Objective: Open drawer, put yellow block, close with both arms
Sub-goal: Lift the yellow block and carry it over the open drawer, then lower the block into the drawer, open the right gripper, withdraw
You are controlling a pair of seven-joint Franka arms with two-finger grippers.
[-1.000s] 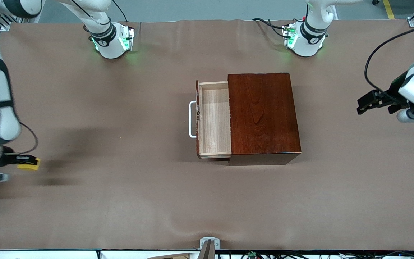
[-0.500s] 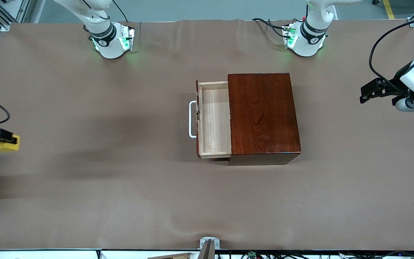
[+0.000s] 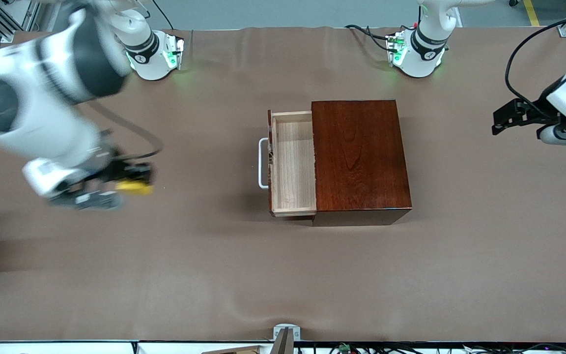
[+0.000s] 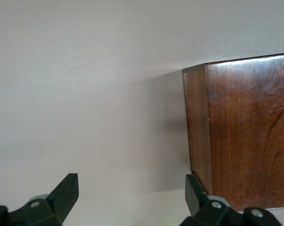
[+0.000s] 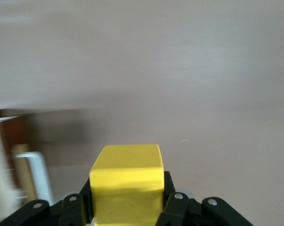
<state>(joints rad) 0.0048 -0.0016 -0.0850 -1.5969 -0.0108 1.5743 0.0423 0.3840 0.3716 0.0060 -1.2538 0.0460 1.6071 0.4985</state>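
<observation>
The right gripper (image 3: 138,178) is clamped on the yellow block (image 3: 134,187) and is up in the air over bare table toward the right arm's end, well apart from the drawer's handle (image 3: 262,163). In the right wrist view the yellow block (image 5: 126,182) sits squarely between the black fingers (image 5: 177,207), one on each side face, and the white handle (image 5: 38,176) shows blurred past it. The drawer (image 3: 293,164) stands pulled out of the dark reddish-brown box (image 3: 359,157) toward the right arm's end of the table; its pale-wood tray holds nothing visible, and the U-shaped bar sits on the dark front panel. The box rests near the middle of the brown table (image 3: 204,275). The left gripper (image 3: 501,120) is in the air over the table at the left arm's end, well apart from the box and pointing straight down. In the left wrist view its two fingertips (image 4: 68,188) stand wide apart with nothing between them, and a corner of the box (image 4: 240,132) shows ahead. The left arm waits.
</observation>
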